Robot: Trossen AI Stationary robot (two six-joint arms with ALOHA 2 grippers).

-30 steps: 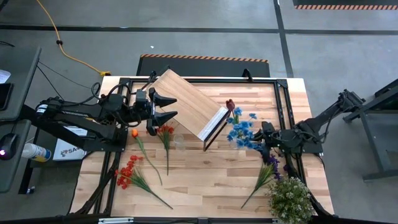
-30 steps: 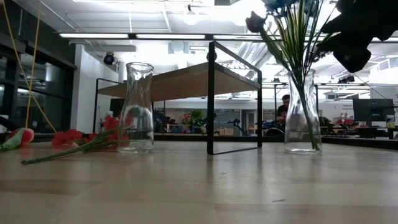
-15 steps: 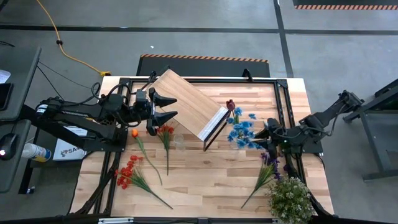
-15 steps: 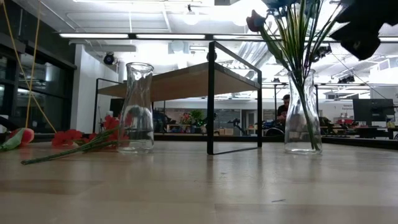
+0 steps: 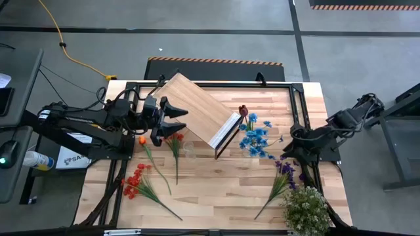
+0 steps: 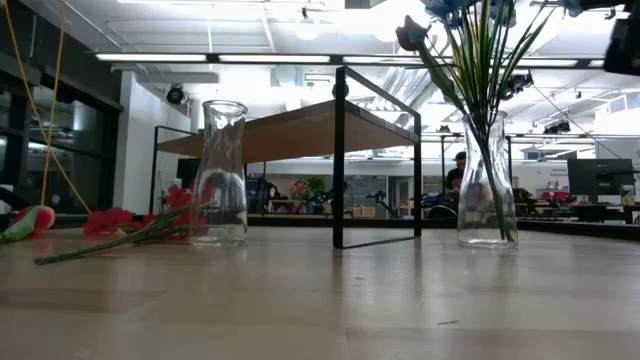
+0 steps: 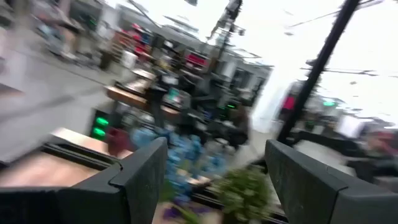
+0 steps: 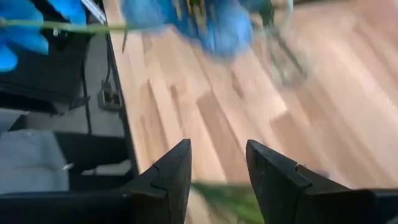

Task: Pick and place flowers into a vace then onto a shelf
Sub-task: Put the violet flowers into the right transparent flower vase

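The right gripper point(image 5: 293, 136) hangs near the vase point(image 6: 486, 180) of blue flowers point(image 5: 253, 139), jaws narrowly parted and empty. The left gripper point(image 5: 176, 121) moves wide open over the shelf point(image 5: 199, 108) edge, by the empty vase point(image 6: 220, 172). Filling seems under way: purple flowers point(image 5: 283, 172) and red flowers point(image 5: 136, 182) lie loose, so next likely comes another stem pickup

Left wrist view motion-blurred, background unreadable. Low view: blue blooms point(image 6: 470, 8) cut off at top edge; right gripper point(image 6: 628, 40) mostly off-frame, upper right.
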